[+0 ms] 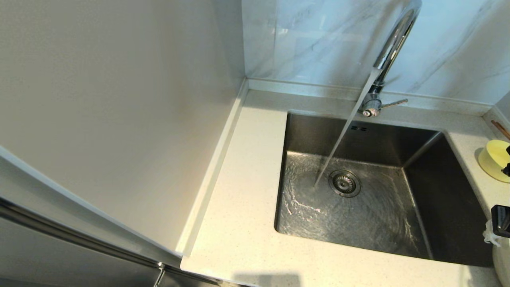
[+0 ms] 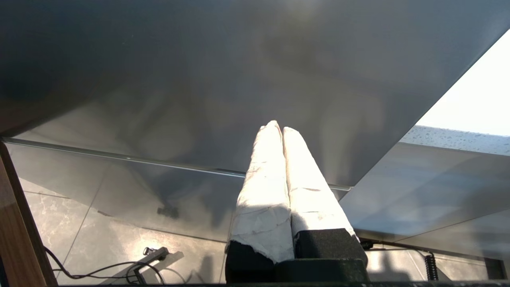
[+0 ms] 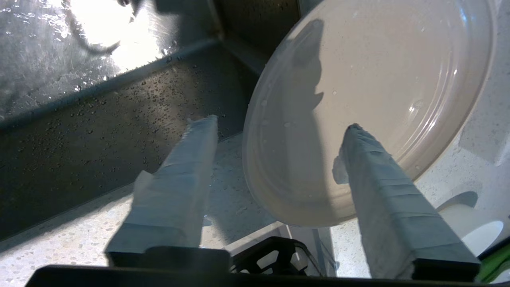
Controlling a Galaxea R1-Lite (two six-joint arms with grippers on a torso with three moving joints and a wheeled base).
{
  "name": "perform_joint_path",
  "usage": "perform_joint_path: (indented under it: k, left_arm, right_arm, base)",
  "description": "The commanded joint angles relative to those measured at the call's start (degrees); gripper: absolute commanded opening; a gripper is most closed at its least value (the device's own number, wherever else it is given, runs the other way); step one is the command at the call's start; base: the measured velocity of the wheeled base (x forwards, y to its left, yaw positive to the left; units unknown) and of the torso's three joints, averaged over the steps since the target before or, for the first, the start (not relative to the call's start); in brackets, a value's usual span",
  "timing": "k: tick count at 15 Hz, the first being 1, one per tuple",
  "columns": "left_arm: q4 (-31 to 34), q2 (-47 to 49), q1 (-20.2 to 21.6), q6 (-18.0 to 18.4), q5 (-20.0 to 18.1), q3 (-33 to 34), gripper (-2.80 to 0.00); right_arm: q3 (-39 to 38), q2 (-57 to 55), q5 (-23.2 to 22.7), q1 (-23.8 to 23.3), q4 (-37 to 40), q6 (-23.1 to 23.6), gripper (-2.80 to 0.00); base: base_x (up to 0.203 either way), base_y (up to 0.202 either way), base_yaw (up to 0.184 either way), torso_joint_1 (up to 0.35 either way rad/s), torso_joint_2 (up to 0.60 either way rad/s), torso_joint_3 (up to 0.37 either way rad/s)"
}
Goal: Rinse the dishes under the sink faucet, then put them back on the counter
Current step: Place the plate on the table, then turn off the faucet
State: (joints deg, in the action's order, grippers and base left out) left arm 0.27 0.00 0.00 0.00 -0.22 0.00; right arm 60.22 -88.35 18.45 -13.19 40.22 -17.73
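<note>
The chrome faucet [image 1: 392, 44] is running, and its stream [image 1: 342, 139] lands beside the sink's drain [image 1: 344, 183]. On the counter [image 1: 243, 199] right of the sink stand the pale-yellow bowl [image 1: 493, 159] and, behind it, the brown chopsticks [image 1: 501, 129]. The cream plate [image 3: 370, 99] lies wet on the counter at the sink's near right corner; in the head view only its edge [image 1: 503, 263] shows. My right gripper [image 3: 277, 123] hangs open just above the plate, one finger [image 3: 199, 159] off its rim and the other finger [image 3: 374, 175] over it, holding nothing. The left gripper [image 2: 279, 127] is shut and empty, low beside a grey cabinet front.
The steel sink [image 1: 438, 207] is wet, with water swirling on its floor. A pale wall panel [image 1: 119, 119] borders the counter on the left, and marble tiles [image 1: 310, 40] stand behind. The faucet lever [image 1: 394, 103] points right. Cables lie on the floor [image 2: 119, 271].
</note>
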Motion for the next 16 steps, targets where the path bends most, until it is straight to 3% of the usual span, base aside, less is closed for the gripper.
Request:
perform_joint_path:
  k: [1, 2, 6, 11, 14, 15, 16]
  left_arm:
    - [0.0, 0.0, 0.0, 0.0, 0.0, 0.0, -2.80]
    - [0.0, 0.0, 0.0, 0.0, 0.0, 0.0, -2.80]
    - [0.0, 0.0, 0.0, 0.0, 0.0, 0.0, -2.80]
    - [0.0, 0.0, 0.0, 0.0, 0.0, 0.0, -2.80]
    - [0.0, 0.0, 0.0, 0.0, 0.0, 0.0, -2.80]
    - [0.0, 0.0, 0.0, 0.0, 0.0, 0.0, -2.80]
    - [0.0, 0.0, 0.0, 0.0, 0.0, 0.0, -2.80]
  right_arm:
    - [-0.1, 1.2, 0.1, 0.1, -0.1, 0.3, 0.00]
    - [-0.5, 2.5, 0.2, 0.4, -2.0, 2.3, 0.00]
    - [-6.7, 9.1, 0.1, 1.0, -17.8, 20.3, 0.00]
    - [-7.5, 13.8, -1.0, 1.3, -15.2, 28.2, 0.00]
    - [-6.1, 14.2, -1.2, 2.1, -12.8, 30.3, 0.00]
    - [-5.9, 14.0, -1.2, 2.8, -12.7, 30.5, -0.75]
    - [-5.0, 13.9, -1.3, 3.9, -12.4, 30.5, -2.80]
  base:
    - [0.000, 0.000, 0.000, 0.000, 0.00, 0.000]
    - [0.000, 0.000, 0.000, 0.000, 0.00, 0.000]
    - [0.000, 0.000, 0.000, 0.000, 0.00, 0.000]
    - [0.000, 0.000, 0.000, 0.000, 0.00, 0.000]
    - [0.000, 0.000, 0.000, 0.000, 0.00, 0.000]
    - [0.000, 0.000, 0.000, 0.000, 0.00, 0.000]
    - [0.000, 0.000, 0.000, 0.000, 0.00, 0.000]
